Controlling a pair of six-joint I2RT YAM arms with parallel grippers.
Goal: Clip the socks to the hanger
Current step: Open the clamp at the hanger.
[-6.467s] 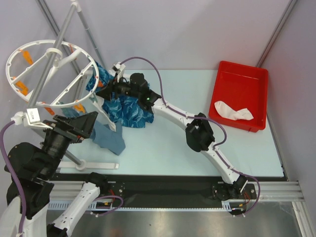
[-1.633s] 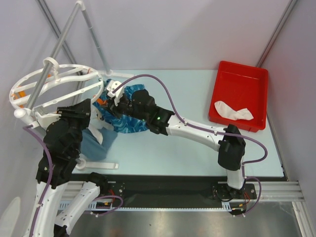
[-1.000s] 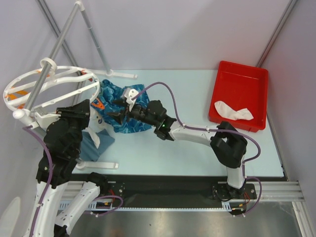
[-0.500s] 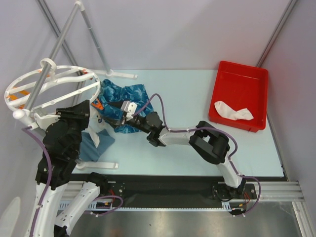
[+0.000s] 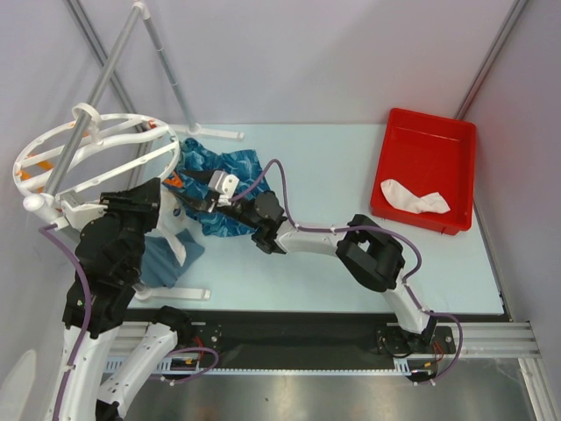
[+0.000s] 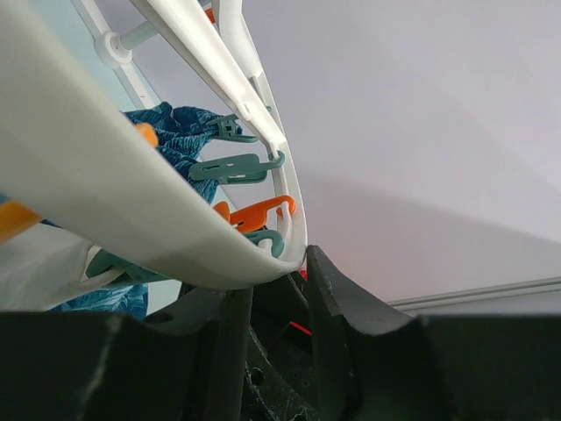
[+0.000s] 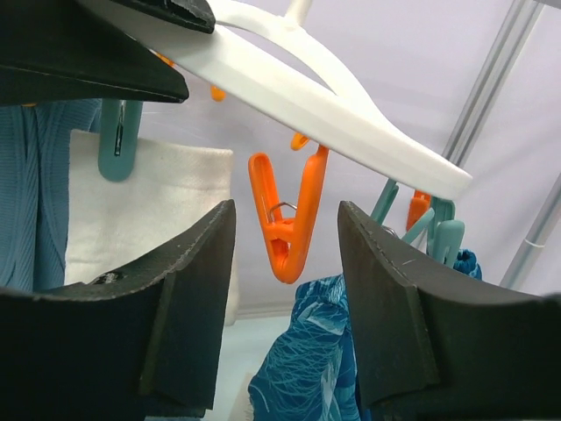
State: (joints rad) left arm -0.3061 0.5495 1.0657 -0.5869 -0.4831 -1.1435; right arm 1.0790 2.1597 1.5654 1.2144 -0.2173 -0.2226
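Note:
The white round hanger [image 5: 123, 117] hangs on the rack at the far left. My left gripper [image 5: 162, 195] is shut on its rim [image 6: 289, 246], which sits pinched between the two fingers [image 6: 337, 298]. My right gripper [image 5: 200, 200] is under the rim [image 7: 298, 88] and open. An orange clip [image 7: 285, 219] dangles between its fingers without touching either. One white sock [image 7: 149, 210] hangs from a teal clip [image 7: 118, 132] just left of it. Another white sock [image 5: 412, 195] lies in the red tray [image 5: 438, 140].
A blue patterned cloth [image 5: 223, 189] hangs from the hanger's far right side, below my right gripper [image 7: 285, 237]. A grey-blue garment [image 5: 166, 259] hangs lower left. Grey rack poles [image 5: 162, 53] slope up behind, and the rack's white foot [image 5: 175, 294] lies by the left arm.
My right arm has folded back, bringing its wrist nearer under the hanger's rim, with its jaws a little narrower. The left gripper has closed on the rim.

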